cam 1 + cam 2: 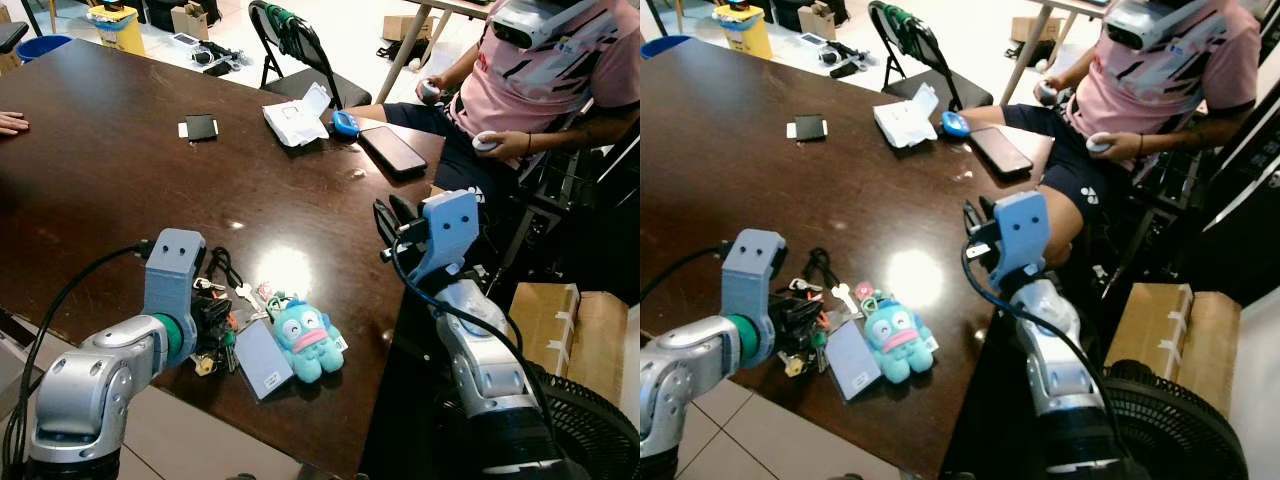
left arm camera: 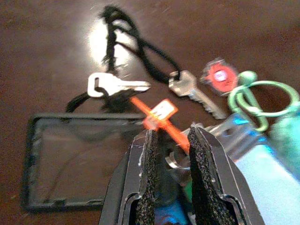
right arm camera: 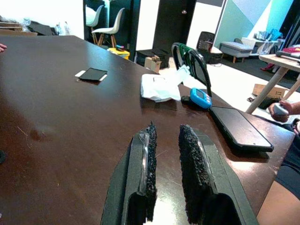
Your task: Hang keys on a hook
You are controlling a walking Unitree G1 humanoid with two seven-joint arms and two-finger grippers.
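A bunch of keys point(image 1: 205, 357) lies near the front edge of the dark wooden table point(image 1: 120, 180). It is tied to a black cord point(image 1: 222, 266), a teal plush toy point(image 1: 305, 340) and a clear card holder point(image 1: 262, 362). My left gripper point(image 1: 215, 322) is down on the bunch. In the left wrist view its fingers point(image 2: 150, 154) close in on a silver ring point(image 2: 174, 159) and an orange tag point(image 2: 157, 115), with two silver keys point(image 2: 115, 86) just beyond. My right gripper point(image 1: 392, 215) hovers over the table's right edge, its fingers point(image 3: 149, 154) slightly apart and holding nothing.
A person point(image 1: 540, 70) sits at the far right corner holding controllers. A phone point(image 1: 392, 148), a blue device point(image 1: 345, 123), a white bag point(image 1: 295, 120) and a black card point(image 1: 200, 127) lie on the far side. Another hand point(image 1: 12, 123) rests at the left. A box point(image 1: 560, 320) and a fan point(image 1: 590, 420) stand on the floor to the right.
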